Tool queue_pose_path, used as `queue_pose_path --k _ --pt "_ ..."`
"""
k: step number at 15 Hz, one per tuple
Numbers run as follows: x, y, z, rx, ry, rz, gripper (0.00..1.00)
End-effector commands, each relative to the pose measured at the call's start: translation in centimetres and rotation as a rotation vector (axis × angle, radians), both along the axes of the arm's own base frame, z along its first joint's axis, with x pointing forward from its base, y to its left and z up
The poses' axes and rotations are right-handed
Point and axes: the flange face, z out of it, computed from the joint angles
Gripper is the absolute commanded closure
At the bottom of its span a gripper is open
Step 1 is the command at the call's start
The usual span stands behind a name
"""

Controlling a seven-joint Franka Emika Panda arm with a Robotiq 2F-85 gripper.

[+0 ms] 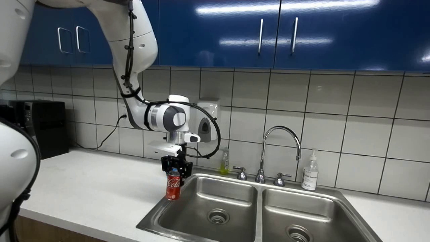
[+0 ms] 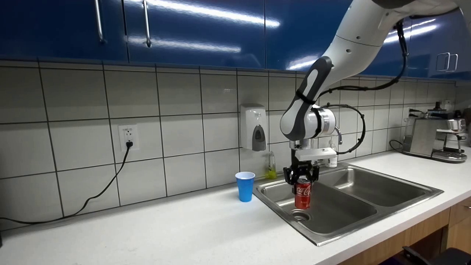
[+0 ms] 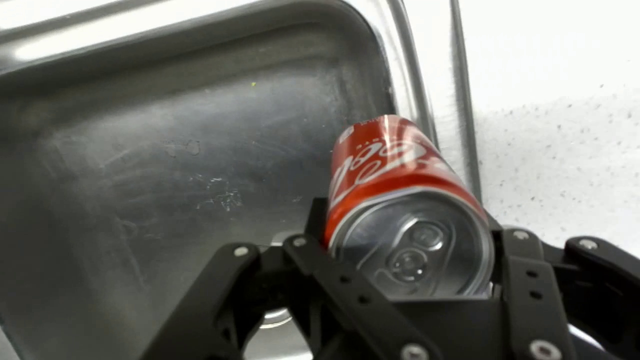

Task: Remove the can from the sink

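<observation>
red can [image 2: 303, 199] pinched in the end effector [image 2: 303, 181]! hangs right below it, long axis abt upright, by the edge of the sink [image 2: 338, 209]; can't tell if the base clears it. worktop [image 2: 206, 228] w/ blue cup [image 2: 245, 187] just past that edge, so prob a level sideways carry nxt, then down there.

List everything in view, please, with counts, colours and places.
Sink: one, silver, in counter
Can: one, red, above sink
Counter: one, white, around sink
Faucet: one, chrome, sink rear
Taps: two, chrome, beside faucet
Pump bottle: one, clear, near faucet
Small bottle: one, yellow-green, near faucet
Cup: one, blue, beside sink
Coffee machine: one, silver, counter
Appliance: one, black, counter
Wall: one, white, behind counter
Dispenser: one, white, wall
Outlets: unclear, white, wall
Cabinets: several, blue, overhead
Arm: one, white, above counter
Gripper: one, black, gripping can
</observation>
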Motion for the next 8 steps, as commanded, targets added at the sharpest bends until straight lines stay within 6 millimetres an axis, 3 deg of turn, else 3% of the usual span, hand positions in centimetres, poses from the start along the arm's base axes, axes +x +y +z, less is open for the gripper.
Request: queue_pose_path --k 1,8 --pt "-1.3 2.6 1.9 0.024 -0.008 0.104 0.61" --pt "-2.6 7.4 2.1 0.082 -0.007 0.251 0.61"
